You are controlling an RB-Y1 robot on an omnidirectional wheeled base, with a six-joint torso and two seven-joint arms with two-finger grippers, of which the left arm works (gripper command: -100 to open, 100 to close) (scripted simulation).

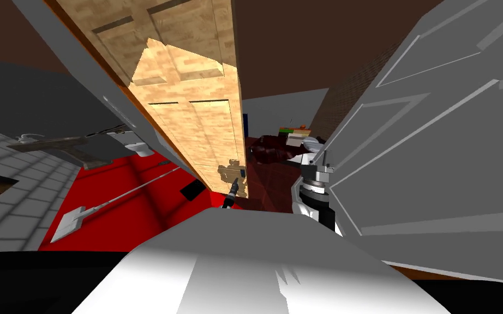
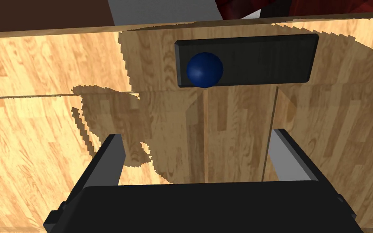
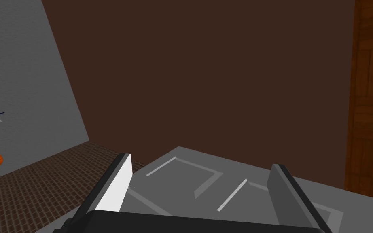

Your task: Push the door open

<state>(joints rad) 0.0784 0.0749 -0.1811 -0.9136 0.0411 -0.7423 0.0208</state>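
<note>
A light wooden panelled door (image 1: 201, 109) stands ajar in front of me, its free edge toward the middle of the head view. Up close, the left wrist view shows the same wooden door (image 2: 60, 133) with a dark plate (image 2: 254, 60) carrying a round blue knob (image 2: 204, 69). My left gripper (image 2: 198, 155) is open and faces the door's face just short of the knob; I cannot tell whether it touches. In the head view it (image 1: 234, 188) appears small at the door's lower edge. My right gripper (image 3: 200, 184) is open and empty, held over a grey panelled door (image 3: 262, 194) on my right (image 1: 436, 152).
A grey door frame (image 1: 97, 92) runs along the wooden door's left. Red floor (image 1: 130, 201) with a long-handled shovel (image 1: 97, 210) lies to the left. Beyond the gap are a dark red bed (image 1: 269, 163) and stacked items (image 1: 297, 136).
</note>
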